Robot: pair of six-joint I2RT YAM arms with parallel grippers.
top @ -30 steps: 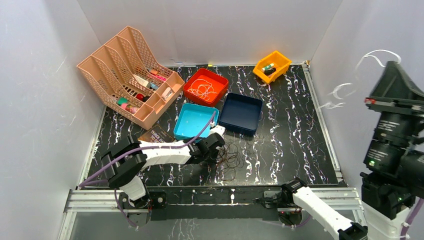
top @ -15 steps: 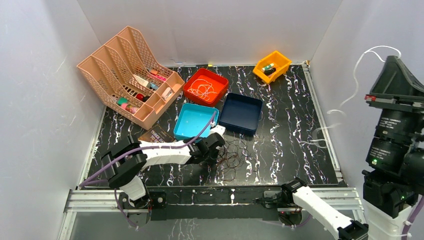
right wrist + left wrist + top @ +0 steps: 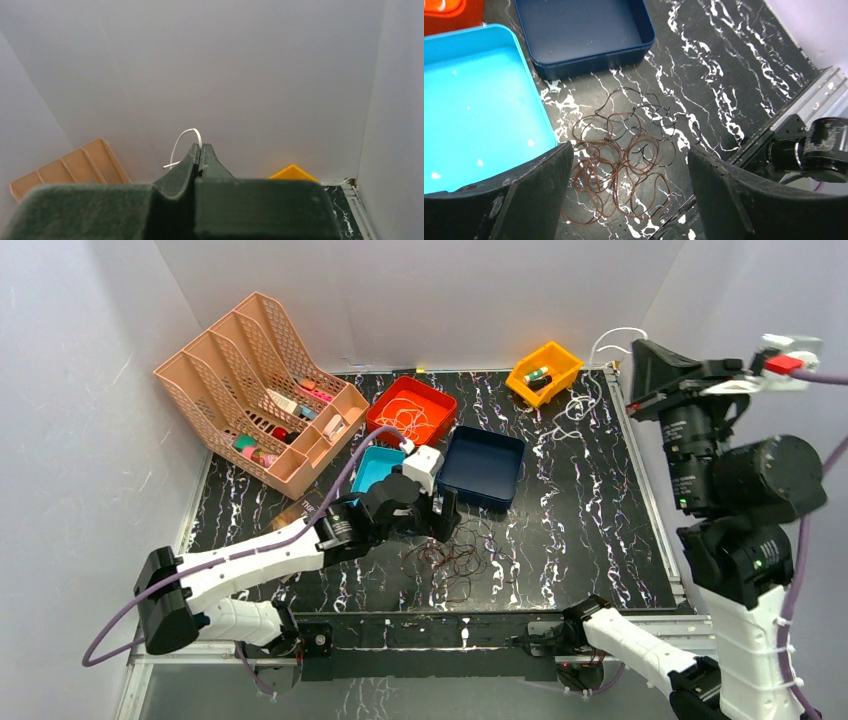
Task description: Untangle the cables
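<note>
**While the left fingers gape above the brown tangle, the right fingers pinch the white cable**

Where the black, white-veined marbled counter [image 3: 600, 500] spreads between pale walls, the square dark blue plastic tray [image 3: 482, 468] sits near its middle. The peach plastic lattice file rack [image 3: 250, 380] leans far to the left of that tray and behind it.

The left gripper [image 3: 629, 165] hangs just in front of the blue tray's near left corner. Its fingers [image 3: 529, 195] are spread wide with nothing between them. The right gripper [image 3: 200, 155] is raised high to the right of the tray. Its fingers are pressed together on the thin white cable [image 3: 182, 137], which curls up out of the tips.

A square light blue plastic tray [image 3: 375, 468] lies just beside the dark blue tray's left edge, and a square red plastic tray [image 3: 395, 435] behind that holds a pale thin cord coil [image 3: 405, 418]. A small yellow plastic bin [image 3: 560, 355] stands behind the blue tray and to its right.

The white cable's loops [image 3: 575, 405] trail down onto the counter beside the bin. The reddish-brown wire cable [image 3: 619, 170] lies in loose coils on the counter just in front of the dark blue tray. A thin black wire cable [image 3: 651, 150] is looped in among those coils.
</note>
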